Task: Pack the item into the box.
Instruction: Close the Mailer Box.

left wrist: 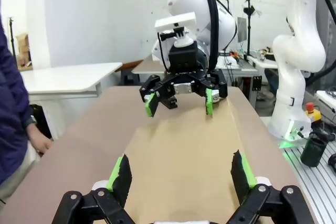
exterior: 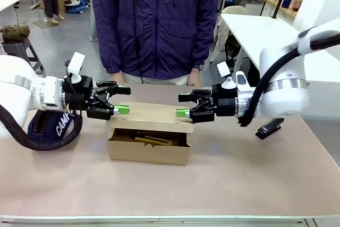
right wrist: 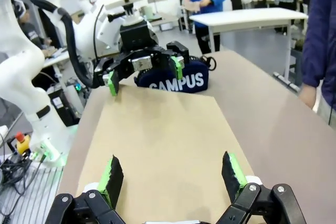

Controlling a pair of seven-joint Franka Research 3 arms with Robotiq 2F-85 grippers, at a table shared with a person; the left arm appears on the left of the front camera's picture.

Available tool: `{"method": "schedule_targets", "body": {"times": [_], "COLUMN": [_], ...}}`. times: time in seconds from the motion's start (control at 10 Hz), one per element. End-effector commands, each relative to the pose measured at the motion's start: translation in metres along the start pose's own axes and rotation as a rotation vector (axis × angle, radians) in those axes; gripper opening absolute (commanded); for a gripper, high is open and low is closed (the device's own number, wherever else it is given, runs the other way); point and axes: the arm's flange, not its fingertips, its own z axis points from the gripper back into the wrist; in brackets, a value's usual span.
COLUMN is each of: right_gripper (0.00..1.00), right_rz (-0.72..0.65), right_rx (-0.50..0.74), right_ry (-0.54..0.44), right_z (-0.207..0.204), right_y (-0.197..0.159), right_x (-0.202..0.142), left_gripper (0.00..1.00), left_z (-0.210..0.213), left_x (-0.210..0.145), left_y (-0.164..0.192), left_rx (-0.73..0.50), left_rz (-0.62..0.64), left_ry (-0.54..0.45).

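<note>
Left gripper [exterior: 118, 101] hovers over the left end of the box [exterior: 149, 145], fingers apart, gripping nothing. Box sits mid-desk, flap lid [exterior: 152, 111] tilted over it, the yellow knife [exterior: 154, 141] lying inside. Right gripper [exterior: 183, 104] faces in over the right end, fingers spread, empty too.

Both arms are glossy white with rounded housings and a brushed silver ring near the wrist. A thick black ribbed cable loops along the left arm [exterior: 21, 99] and another along the right arm [exterior: 287, 91]. Each wrist carries a small white camera block. The left gripper [exterior: 118, 99] and right gripper [exterior: 183, 104] are black linkages tipped with bright green pads. The person [exterior: 154, 19] wears a dark navy zipped jacket with chest pockets.
</note>
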Motion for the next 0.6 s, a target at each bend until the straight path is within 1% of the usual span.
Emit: {"method": "schedule_targets", "body": {"times": [0.0,0.3,0.4,0.5], "right_gripper": [1.0,1.0,1.0,1.0], "right_rz": [0.041,0.071,0.058,0.053], "right_rx": [-0.003,-0.009,0.013,0.013], "right_ry": [0.049,0.099,0.129,0.144], "right_z": [-0.011,-0.011,-0.013,-0.013], "right_y": [-0.003,0.004,0.005,0.005], "right_x": [-0.002,-0.009,-0.015,-0.019], "left_gripper": [1.0,1.0,1.0,1.0], "left_z": [-0.008,-0.013,-0.013,-0.012], "left_x": [-0.004,-0.019,-0.025,-0.028], "left_y": [0.006,0.002,0.0,-0.001], "left_rx": [-0.01,-0.063,-0.054,-0.064], "left_rz": [-0.003,0.031,0.033,0.042], "left_ry": [0.03,0.099,0.129,0.119]}}
